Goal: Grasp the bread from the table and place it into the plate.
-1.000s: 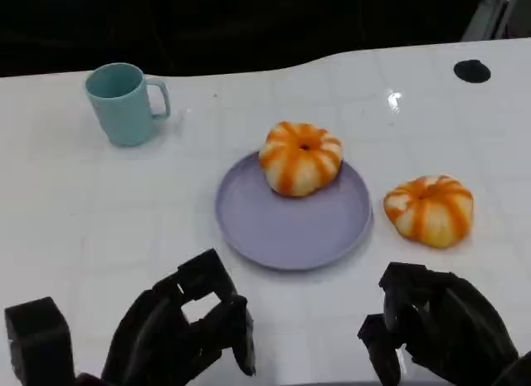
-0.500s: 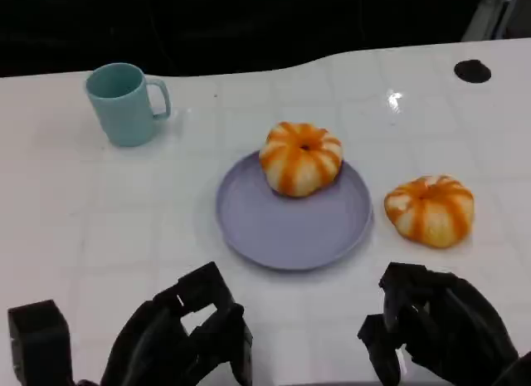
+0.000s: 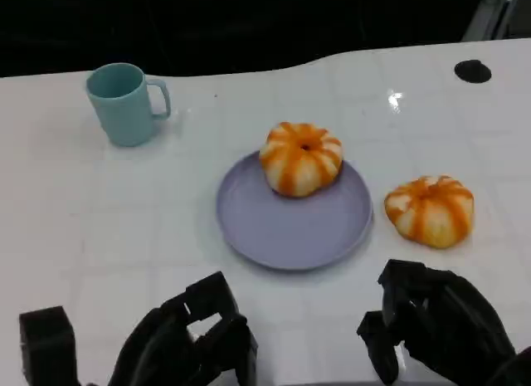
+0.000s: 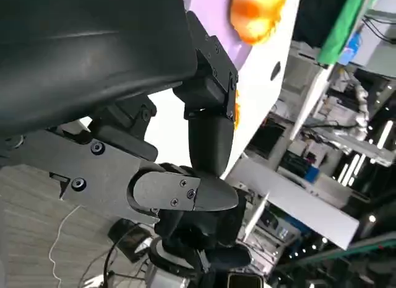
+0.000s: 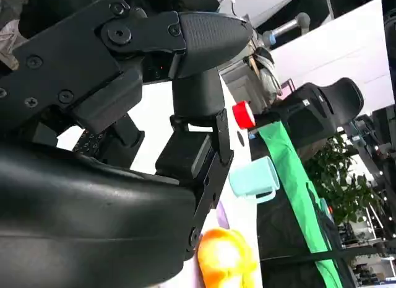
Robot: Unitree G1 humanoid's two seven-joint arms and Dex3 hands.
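Orange-striped bread point(image 3: 429, 209) at the right of the head view, resting on the white table point(image 3: 99, 212), just beside the right rim of the plate, apart from it. Round, pumpkin-shaped, upright, untouched by either hand. Lavender plate point(image 3: 274, 228) at the centre of the frame, flat on the table. On its upper right part, a second orange-striped bread point(image 3: 300, 158), overlapping the far rim.

Below the loose bread, at the lower right of the frame, right hand point(image 3: 436, 328): black, fingers curled in, nothing held, well short of the bread. At the lower left, left hand point(image 3: 187, 340): fingers bent and closed together, nothing between them, near the plate's lower edge but clear of it.

Teal mug point(image 3: 124, 102) at the upper left of the frame, upright, handle toward the picture's right, well apart from the plate. Small black round mark point(image 3: 472, 70) on the table at the upper right.

In the right wrist view, teal mug again point(image 5: 253, 177), with a blurred orange bread point(image 5: 226, 257) at the bottom edge.
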